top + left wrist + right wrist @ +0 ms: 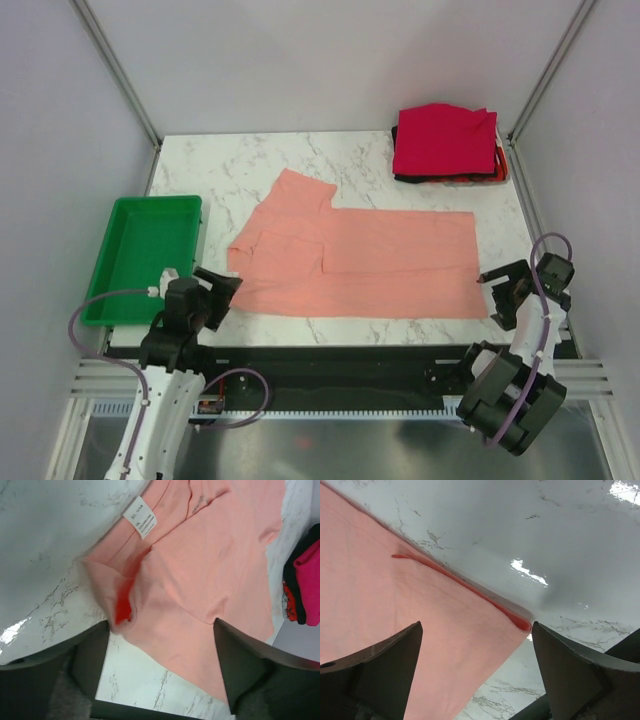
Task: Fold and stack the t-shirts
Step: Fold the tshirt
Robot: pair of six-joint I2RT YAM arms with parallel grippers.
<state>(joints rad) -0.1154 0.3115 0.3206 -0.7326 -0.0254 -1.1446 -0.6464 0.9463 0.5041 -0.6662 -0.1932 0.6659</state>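
Note:
A salmon-pink t-shirt point(360, 262) lies flat on the marble table, folded lengthwise, with a sleeve sticking out at its far left. A stack of folded shirts point(446, 143), crimson on top with black and orange-red under it, sits at the far right corner. My left gripper point(222, 290) is open and empty, just off the shirt's near left corner point(165, 645). My right gripper point(503, 288) is open and empty, at the shirt's near right corner point(470, 645). The white label point(140, 523) shows at the collar in the left wrist view.
A green plastic tray point(145, 257) stands at the left edge of the table, close to my left arm. Bare marble point(250, 165) lies behind the shirt. Metal frame posts rise at the back corners.

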